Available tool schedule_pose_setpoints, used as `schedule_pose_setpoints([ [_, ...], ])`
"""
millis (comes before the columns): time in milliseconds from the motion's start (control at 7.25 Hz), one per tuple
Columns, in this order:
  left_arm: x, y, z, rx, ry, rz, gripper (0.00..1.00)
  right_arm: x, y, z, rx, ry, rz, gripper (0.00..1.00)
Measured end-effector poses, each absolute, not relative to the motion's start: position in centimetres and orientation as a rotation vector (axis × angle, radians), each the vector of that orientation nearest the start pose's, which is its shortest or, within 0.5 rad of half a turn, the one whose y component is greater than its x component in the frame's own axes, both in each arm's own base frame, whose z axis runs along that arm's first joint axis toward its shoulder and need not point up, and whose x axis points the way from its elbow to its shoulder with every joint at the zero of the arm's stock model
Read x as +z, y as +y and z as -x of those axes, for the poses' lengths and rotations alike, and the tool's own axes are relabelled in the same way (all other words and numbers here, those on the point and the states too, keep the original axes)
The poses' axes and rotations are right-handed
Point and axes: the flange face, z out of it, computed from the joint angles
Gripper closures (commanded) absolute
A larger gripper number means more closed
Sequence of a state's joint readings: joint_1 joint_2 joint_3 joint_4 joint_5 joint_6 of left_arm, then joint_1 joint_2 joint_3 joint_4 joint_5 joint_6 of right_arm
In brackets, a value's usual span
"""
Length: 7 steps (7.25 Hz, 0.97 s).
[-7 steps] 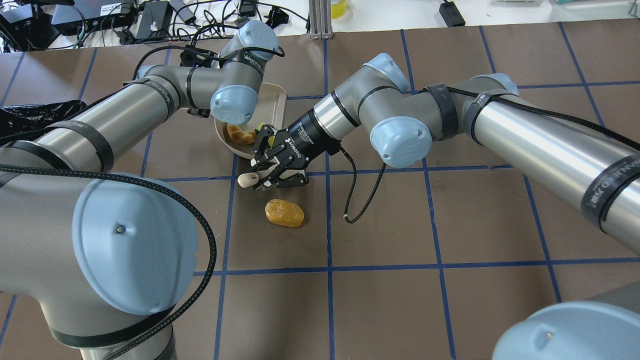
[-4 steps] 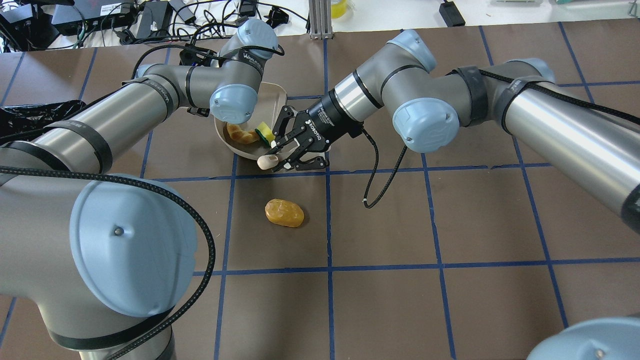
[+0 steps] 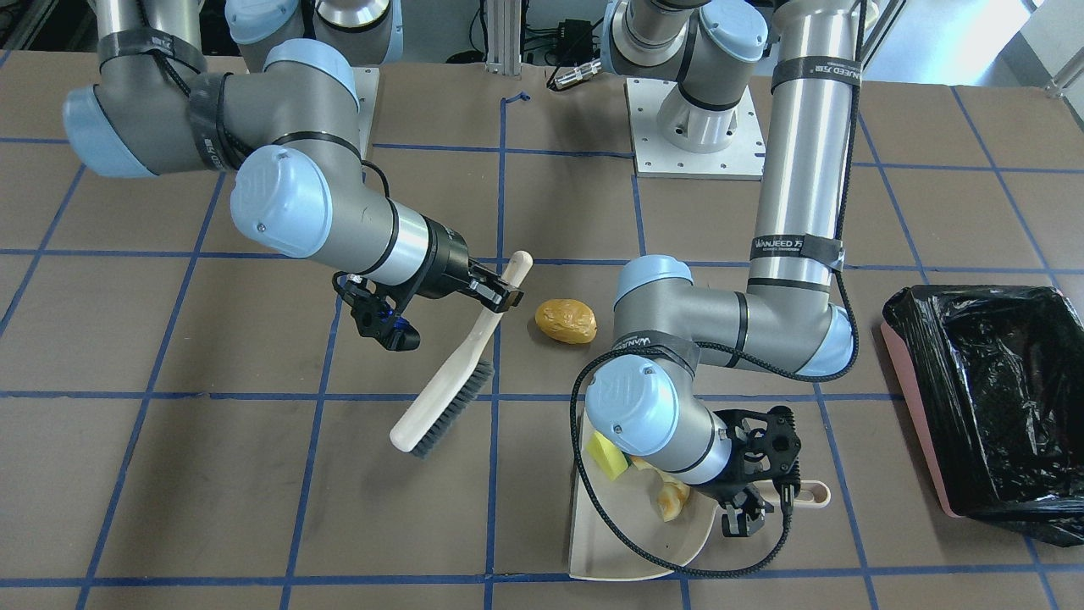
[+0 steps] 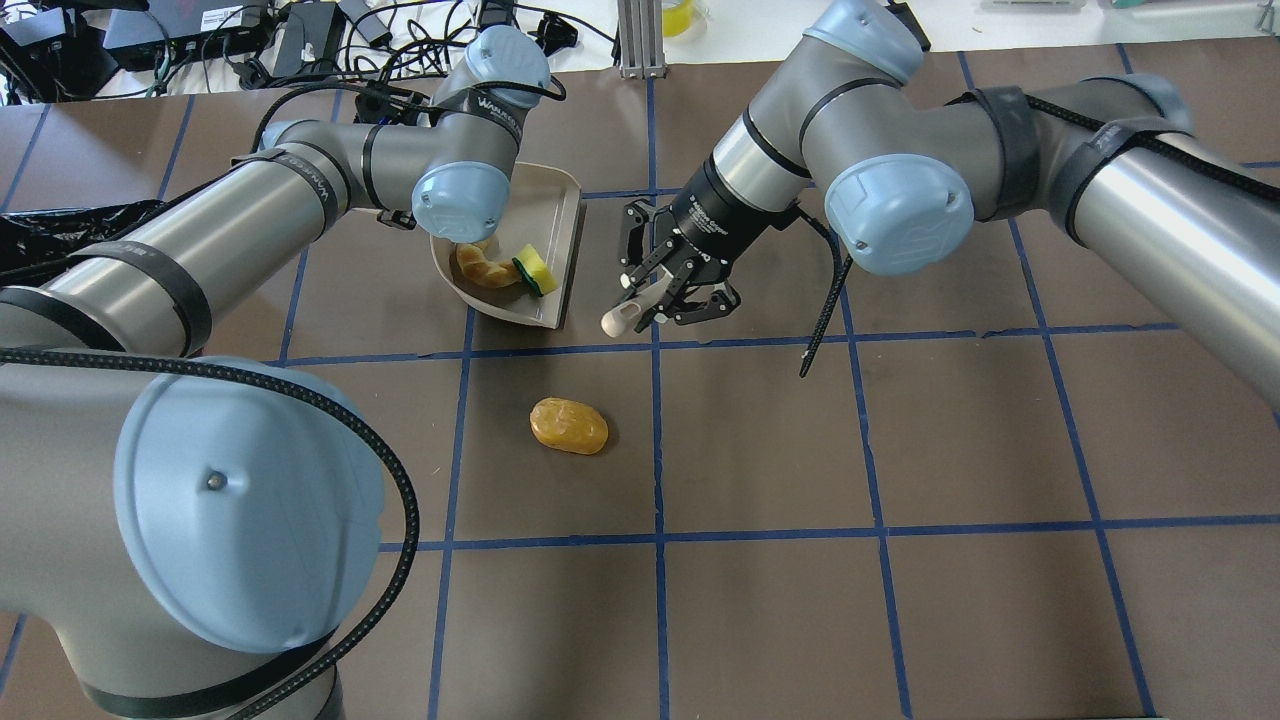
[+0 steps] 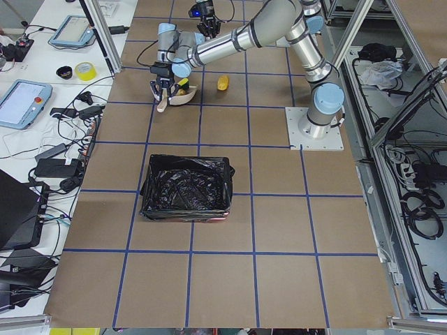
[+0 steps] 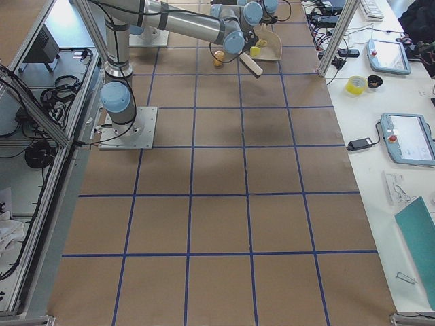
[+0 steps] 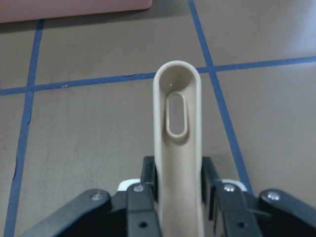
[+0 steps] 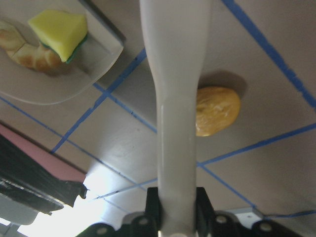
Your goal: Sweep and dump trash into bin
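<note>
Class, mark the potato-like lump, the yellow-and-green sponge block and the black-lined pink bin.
golden-brown potato-like lump [image 4: 568,426]: overhead view, middle of its top.
small yellow sponge block with green side [image 4: 540,266]: overhead view, yellow top face.
rectangular pink bin with black plastic liner [image 3: 991,381]: front-facing view, black liner inside.

A: What sort of place is this?

B: A robotics lab. The left arm [image 3: 800,161] and the right arm [image 3: 322,203] are each bolted to a steel base plate [image 3: 652,157] on a bench [image 4: 900,450] papered brown and gridded with blue tape [image 4: 658,450].

A: Anything besides the 2 robots?

B: Aluminium frame posts [image 4: 633,35] at the bench edge, with a tangle of cables and power bricks [image 4: 300,40] behind. A white side table [image 6: 363,193] carries touchscreen pendants [image 6: 408,139] and a yellow tape roll [image 6: 355,85]. Coiled cables [image 5: 419,188] lie on the floor outside the frame.
</note>
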<state>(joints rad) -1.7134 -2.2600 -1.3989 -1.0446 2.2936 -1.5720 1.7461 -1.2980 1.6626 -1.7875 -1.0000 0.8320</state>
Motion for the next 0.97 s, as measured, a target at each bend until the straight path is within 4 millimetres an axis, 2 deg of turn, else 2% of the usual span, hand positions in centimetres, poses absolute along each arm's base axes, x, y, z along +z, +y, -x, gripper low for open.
schedule_pose_setpoints([
  [276,22.7,-69.2,16.3,-0.718,1.968,1.676,1.0,34.2,-50.3,-28.0,0.493,2.718,-0.86,1.0],
  [552,24.2,-68.2,13.9,-0.694,1.965,1.649,1.0,33.1,-47.0,-30.5,0.473,2.919,-0.766,1.0],
  [828,26.2,-65.6,11.3,-0.666,1.963,1.619,1.0,31.5,-44.1,-32.3,0.494,3.007,-0.719,1.0],
  [966,26.8,-63.8,10.5,-0.652,1.959,1.611,1.0,31.0,-43.0,-32.9,0.494,3.045,-0.722,1.0],
])
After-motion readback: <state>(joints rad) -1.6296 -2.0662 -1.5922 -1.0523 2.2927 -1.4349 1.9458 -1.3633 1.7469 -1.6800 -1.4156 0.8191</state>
